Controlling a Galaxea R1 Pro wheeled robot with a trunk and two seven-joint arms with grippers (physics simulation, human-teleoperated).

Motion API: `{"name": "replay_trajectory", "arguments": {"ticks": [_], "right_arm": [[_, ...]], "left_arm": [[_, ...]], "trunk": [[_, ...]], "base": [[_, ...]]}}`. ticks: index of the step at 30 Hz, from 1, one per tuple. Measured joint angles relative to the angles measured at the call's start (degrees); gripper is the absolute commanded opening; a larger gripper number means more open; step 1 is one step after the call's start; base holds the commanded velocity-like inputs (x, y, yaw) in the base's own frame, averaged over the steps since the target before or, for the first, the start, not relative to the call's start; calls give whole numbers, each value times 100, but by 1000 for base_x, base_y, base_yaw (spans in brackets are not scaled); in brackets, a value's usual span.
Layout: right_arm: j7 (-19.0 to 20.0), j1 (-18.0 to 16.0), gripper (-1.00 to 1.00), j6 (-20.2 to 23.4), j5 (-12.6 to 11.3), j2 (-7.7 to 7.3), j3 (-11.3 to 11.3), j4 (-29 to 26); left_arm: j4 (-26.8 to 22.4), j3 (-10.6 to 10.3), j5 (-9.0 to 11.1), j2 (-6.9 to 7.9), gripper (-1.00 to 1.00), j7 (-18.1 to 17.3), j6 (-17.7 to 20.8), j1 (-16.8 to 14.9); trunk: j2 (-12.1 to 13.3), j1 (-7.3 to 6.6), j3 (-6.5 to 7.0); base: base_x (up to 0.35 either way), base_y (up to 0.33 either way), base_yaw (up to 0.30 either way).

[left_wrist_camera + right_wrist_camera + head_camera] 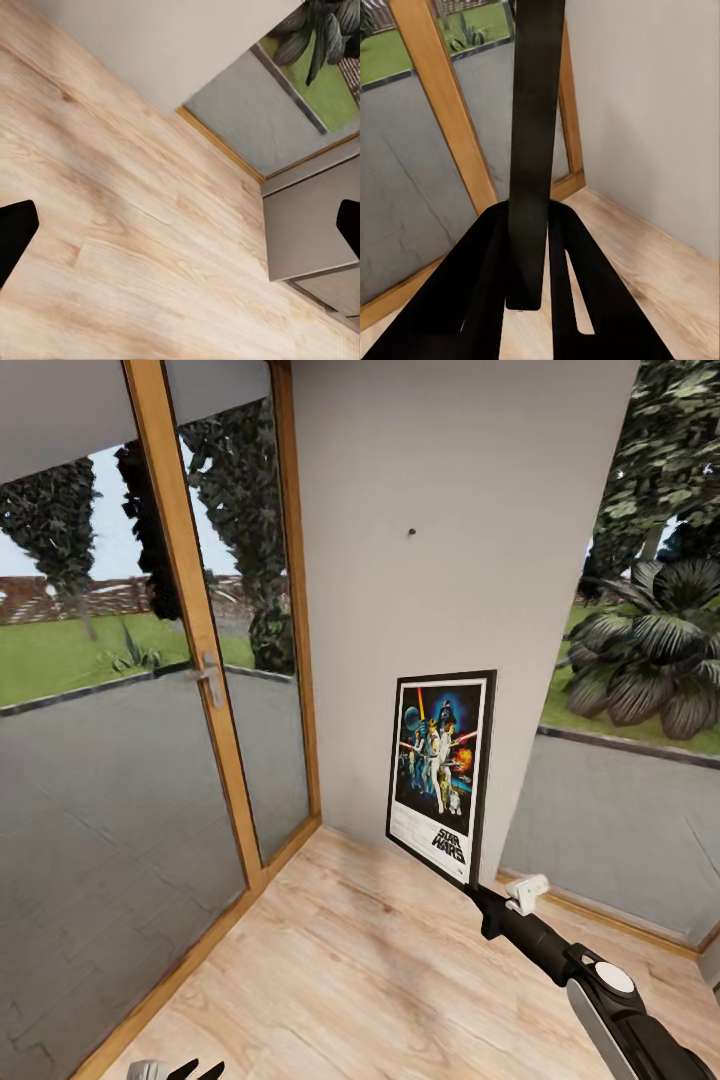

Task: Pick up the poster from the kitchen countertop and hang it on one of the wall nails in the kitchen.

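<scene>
The poster (440, 770) hangs upright in front of the pale grey wall, its black frame and "STAR WARS" logo facing me. My right gripper (474, 890) is shut on its lower right corner. In the right wrist view the poster (537, 135) runs edge-on as a black strip between the gripper's (534, 296) fingers. A tiny dark wall nail (411, 532) sits on the wall well above the poster's top edge. My left gripper (188, 1072) is low at the frame's bottom, open and empty, with its fingertips (13, 232) spread wide over the floor. The kitchen countertop is out of view.
A glass door with a wooden frame (215, 690) and a handle (208, 672) stands on the left. A window (640, 660) onto plants flanks the wall on the right. Light wood floor (380, 970) lies below. A grey cabinet (311, 225) stands near my left gripper.
</scene>
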Motion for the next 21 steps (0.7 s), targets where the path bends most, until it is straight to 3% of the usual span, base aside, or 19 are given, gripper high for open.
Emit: {"name": "replay_trajectory", "arguments": {"ticks": [21], "right_arm": [[0,0,-100,-1,0,0,0,6]], "left_arm": [[1,3,-1,0,100,0,0,0]], "trunk": [[0,0,1]], "base": [[195,255,-12]]}}
